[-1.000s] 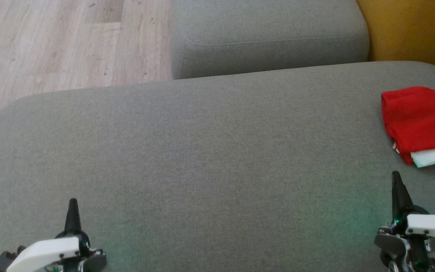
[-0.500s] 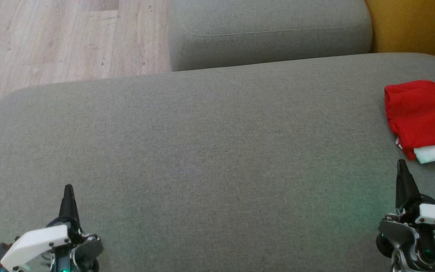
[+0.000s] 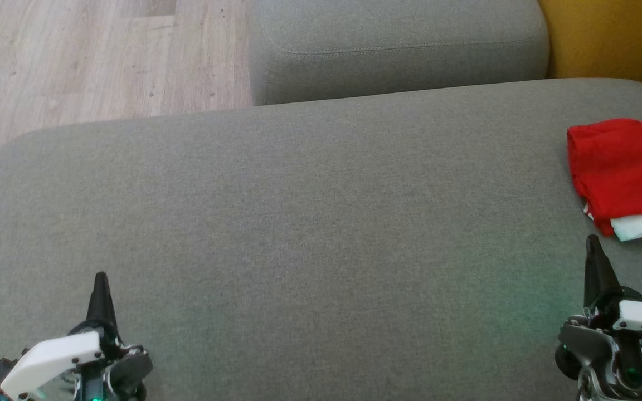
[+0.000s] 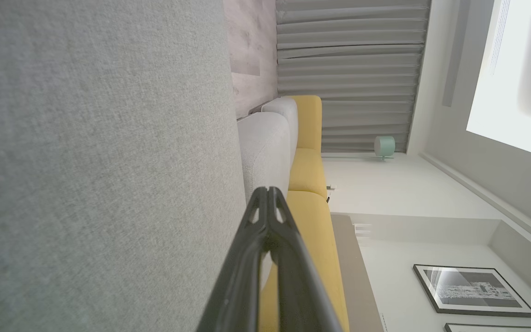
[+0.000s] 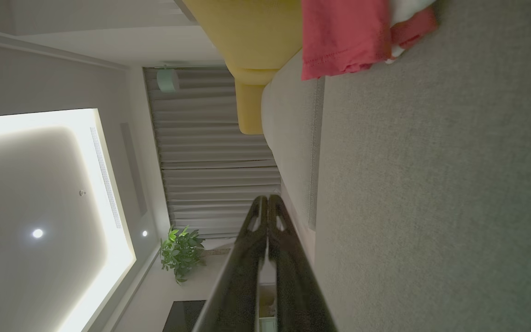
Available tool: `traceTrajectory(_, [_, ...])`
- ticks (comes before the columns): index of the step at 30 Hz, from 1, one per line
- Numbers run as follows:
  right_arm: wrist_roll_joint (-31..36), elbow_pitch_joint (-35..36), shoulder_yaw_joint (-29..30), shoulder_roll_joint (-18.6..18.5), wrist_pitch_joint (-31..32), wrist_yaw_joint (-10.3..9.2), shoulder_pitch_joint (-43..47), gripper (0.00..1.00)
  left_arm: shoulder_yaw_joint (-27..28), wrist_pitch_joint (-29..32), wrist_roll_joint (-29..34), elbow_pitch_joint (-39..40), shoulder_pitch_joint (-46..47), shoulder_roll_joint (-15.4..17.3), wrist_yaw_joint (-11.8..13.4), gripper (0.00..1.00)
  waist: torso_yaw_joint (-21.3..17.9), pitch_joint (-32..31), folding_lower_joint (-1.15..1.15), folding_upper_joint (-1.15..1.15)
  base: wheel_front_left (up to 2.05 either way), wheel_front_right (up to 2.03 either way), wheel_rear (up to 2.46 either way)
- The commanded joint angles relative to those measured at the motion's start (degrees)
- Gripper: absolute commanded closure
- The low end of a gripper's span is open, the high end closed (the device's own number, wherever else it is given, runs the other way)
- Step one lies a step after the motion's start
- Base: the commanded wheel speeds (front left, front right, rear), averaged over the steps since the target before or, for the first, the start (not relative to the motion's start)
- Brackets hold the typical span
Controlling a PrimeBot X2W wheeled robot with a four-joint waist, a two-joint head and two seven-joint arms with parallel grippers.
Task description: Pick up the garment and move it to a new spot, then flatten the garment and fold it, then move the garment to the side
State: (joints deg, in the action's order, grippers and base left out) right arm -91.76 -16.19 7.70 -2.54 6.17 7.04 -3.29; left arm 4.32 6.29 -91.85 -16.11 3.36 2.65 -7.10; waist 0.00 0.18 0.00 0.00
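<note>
fingers of the left gripper (image 3: 100,278) show in the head view as one dark spike at the lower left, pressed together and holding nothing, over the grey cushion (image 3: 298,223). the right gripper (image 3: 593,245) at the lower right looks the same, tips together and empty. the folded red garment (image 3: 619,164) lies on the cushion at the right edge, cropped by the frame, with a white layer showing at its near side. its left fold line runs away from the robot; its long axis cannot be told. it sits just ahead of the right gripper's tip, apart from it, and well apart from the left gripper.

left wrist view: the left gripper (image 4: 268,192) has both fingers meeting at the tip, nothing between them, the cushion (image 4: 99,161) alongside.

right wrist view: the right gripper (image 5: 265,200) is likewise closed up and empty. the garment (image 5: 344,32) lies beyond its tips, near the edge of the cushion (image 5: 431,184), not touching the fingers.
</note>
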Motion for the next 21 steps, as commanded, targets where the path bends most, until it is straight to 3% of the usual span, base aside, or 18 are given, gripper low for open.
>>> traceTrajectory(1, [-0.39, 2.16, -1.16, -0.33, 0.33, 0.45, -2.89, 1.00, 2.20, 0.20, -0.31, 2.05, 2.83, 0.22, -0.38, 1.00, 0.00, 0.00, 0.00, 0.00, 0.00, 0.00, 0.00])
traceTrajectory(21, [-0.40, 2.16, -1.17, -0.33, 0.32, 0.45, -2.89, 1.00, 2.20, 0.20, -0.31, 2.05, 2.83, 0.22, -0.38, 1.00, 0.00, 0.00, 0.00, 0.00, 0.00, 0.00, 0.00])
